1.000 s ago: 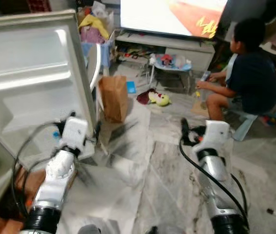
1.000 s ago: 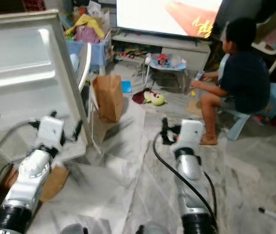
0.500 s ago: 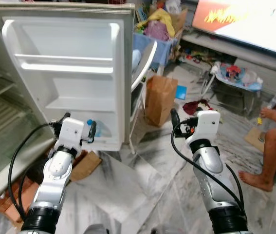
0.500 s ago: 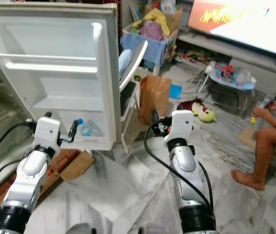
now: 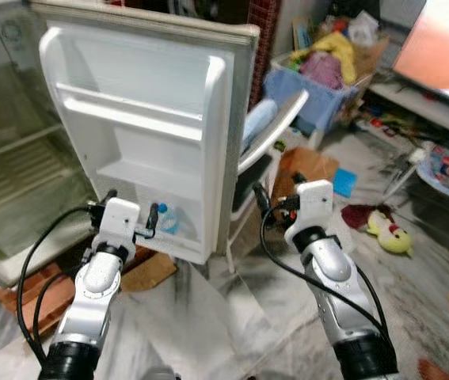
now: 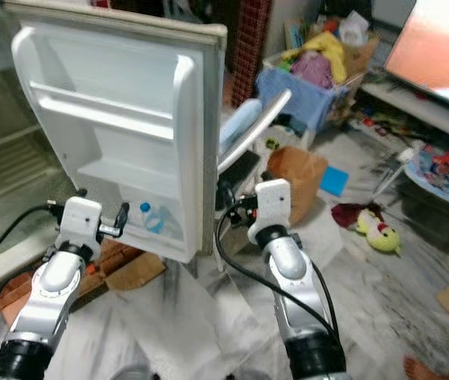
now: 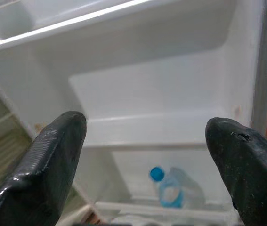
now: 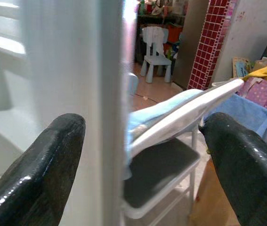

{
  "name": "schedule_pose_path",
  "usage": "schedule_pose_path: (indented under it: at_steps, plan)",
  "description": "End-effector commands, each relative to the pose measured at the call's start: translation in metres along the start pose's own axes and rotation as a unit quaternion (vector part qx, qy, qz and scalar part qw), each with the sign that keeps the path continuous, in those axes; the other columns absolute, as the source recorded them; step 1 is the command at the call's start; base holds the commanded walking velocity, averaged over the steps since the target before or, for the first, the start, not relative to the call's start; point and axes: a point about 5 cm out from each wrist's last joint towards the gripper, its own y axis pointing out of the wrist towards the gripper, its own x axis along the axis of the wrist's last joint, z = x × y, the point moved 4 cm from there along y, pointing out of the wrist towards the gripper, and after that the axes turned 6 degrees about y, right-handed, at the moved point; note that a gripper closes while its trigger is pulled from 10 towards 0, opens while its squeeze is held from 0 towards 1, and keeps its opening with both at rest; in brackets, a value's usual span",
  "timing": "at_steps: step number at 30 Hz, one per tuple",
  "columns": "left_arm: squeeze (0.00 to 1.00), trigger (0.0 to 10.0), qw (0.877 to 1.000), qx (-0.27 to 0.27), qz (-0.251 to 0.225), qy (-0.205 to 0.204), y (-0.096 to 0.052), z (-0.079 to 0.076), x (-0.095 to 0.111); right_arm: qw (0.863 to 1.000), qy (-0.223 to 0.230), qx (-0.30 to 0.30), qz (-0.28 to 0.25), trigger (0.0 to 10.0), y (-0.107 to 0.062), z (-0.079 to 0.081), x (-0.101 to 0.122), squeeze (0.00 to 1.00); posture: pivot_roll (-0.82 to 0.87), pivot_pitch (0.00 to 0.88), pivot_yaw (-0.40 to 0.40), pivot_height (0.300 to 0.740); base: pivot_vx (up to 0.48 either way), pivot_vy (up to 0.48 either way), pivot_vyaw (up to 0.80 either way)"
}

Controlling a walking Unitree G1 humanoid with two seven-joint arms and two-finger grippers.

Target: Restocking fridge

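Observation:
The white fridge door (image 5: 149, 119) stands open in front of me, its shelves bare apart from a clear water bottle with a blue cap (image 5: 166, 219) in the lowest door shelf. My left gripper (image 5: 131, 207) is raised just short of that shelf, open and holding nothing; its wrist view looks down on the bottle (image 7: 170, 189). My right gripper (image 5: 275, 194) is open and bare by the door's outer edge (image 8: 109, 94). The fridge's inside (image 5: 18, 182) with its wire racks lies to the left.
A white folding chair (image 5: 275, 134) and a brown paper bag (image 5: 303, 170) stand just behind the door. A blue bin of clothes (image 5: 319, 87), a yellow plush toy (image 5: 388, 233) and a TV (image 5: 446, 47) are to the right. Flat cardboard (image 5: 149, 269) lies under the door.
The camera has swung left, so the fridge door now sits at the centre and the seated person has mostly left the picture. Both arms stay raised and open.

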Motion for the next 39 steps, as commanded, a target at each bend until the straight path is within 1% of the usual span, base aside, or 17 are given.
schedule_pose_path:
  at_steps: [1,4,10,12,13,16,17,18,19,21,23,27,32,34,39]
  plan:
    - [0.0,10.0,1.0,-0.008,-0.01,0.001,0.003,-0.007,0.007,1.0,-0.014,-0.004,-0.006,10.0,0.001,-0.009,0.005,0.0,0.0,0.0,-0.038,0.74,0.386,-0.281,0.66]
    - [0.0,10.0,1.0,-0.004,-0.002,-0.001,0.003,-0.006,0.005,1.0,-0.012,-0.006,-0.008,10.0,0.003,-0.011,0.006,0.0,0.0,0.0,-0.038,0.74,0.316,-0.254,0.64]
    - [0.0,10.0,1.0,0.0,0.0,-0.01,0.001,-0.006,0.003,1.0,-0.021,0.001,-0.007,10.0,0.005,-0.013,0.007,0.0,0.0,0.0,-0.039,0.74,0.0,0.0,0.6]
    - [0.0,10.0,1.0,0.004,0.011,-0.015,-0.003,-0.003,-0.002,1.0,-0.02,0.007,-0.01,10.0,0.008,-0.015,0.01,0.0,0.0,0.0,-0.038,0.74,0.0,0.0,0.0]
    - [0.0,10.0,0.999,0.006,0.023,-0.024,-0.007,-0.002,-0.008,1.0,-0.023,0.01,-0.011,10.0,0.009,-0.017,0.011,0.0,0.0,0.0,-0.039,0.74,0.0,0.0,0.0]
    - [0.0,10.0,0.999,0.004,0.037,-0.038,-0.013,-0.002,-0.014,1.0,-0.019,0.018,-0.008,10.0,0.012,-0.018,0.012,0.0,0.01,0.0,-0.039,0.74,0.0,0.0,0.0]
    - [0.0,10.0,0.998,-0.007,0.043,-0.044,-0.017,-0.005,-0.018,0.999,-0.019,0.024,-0.011,10.0,0.013,-0.019,0.014,0.0,0.01,0.0,-0.04,0.74,0.0,0.0,0.0]
    - [0.0,10.0,0.997,-0.024,0.049,-0.047,-0.023,-0.01,-0.022,0.999,-0.033,0.037,-0.017,10.0,0.016,-0.018,0.017,0.0,0.02,0.0,-0.042,0.74,0.0,0.0,0.0]
    - [0.0,10.0,0.997,-0.03,0.051,-0.046,-0.024,-0.013,-0.023,0.998,-0.037,0.038,-0.022,10.0,0.017,-0.018,0.02,0.0,0.02,0.0,-0.044,0.74,0.0,0.0,0.0]
    - [0.0,10.0,0.997,-0.033,0.051,-0.043,-0.025,-0.014,-0.023,0.999,-0.033,0.034,-0.026,10.0,0.019,-0.02,0.022,0.0,0.02,0.0,-0.048,0.74,0.0,0.0,0.21]
    - [0.0,10.0,0.997,-0.03,0.05,-0.046,-0.025,-0.015,-0.021,0.999,-0.035,0.028,-0.03,10.0,0.024,-0.022,0.026,0.0,0.02,0.0,-0.053,0.74,0.0,0.0,0.79]
    - [0.0,10.0,0.997,-0.025,0.056,-0.044,-0.023,-0.014,-0.021,0.999,-0.026,0.021,-0.038,10.0,0.029,-0.019,0.029,0.0,0.02,0.002,-0.047,0.74,0.0,0.0,0.65]
    - [0.0,10.0,0.998,-0.03,0.051,-0.035,-0.022,-0.012,-0.016,0.999,-0.022,0.02,-0.038,10.0,0.028,-0.017,0.028,0.0,0.03,0.014,-0.044,0.74,0.0,0.0,0.08]
    - [0.0,10.0,0.997,-0.025,0.057,-0.034,-0.023,-0.009,-0.018,0.999,-0.018,0.016,-0.036,10.0,0.027,-0.018,0.025,0.0,0.03,0.016,-0.046,0.74,0.0,0.0,0.0]
    - [0.0,10.0,0.997,-0.028,0.064,-0.032,-0.025,-0.011,-0.022,0.999,-0.025,0.01,-0.028,10.0,0.026,-0.02,0.02,0.0,0.03,0.016,-0.046,0.74,0.0,0.0,0.0]
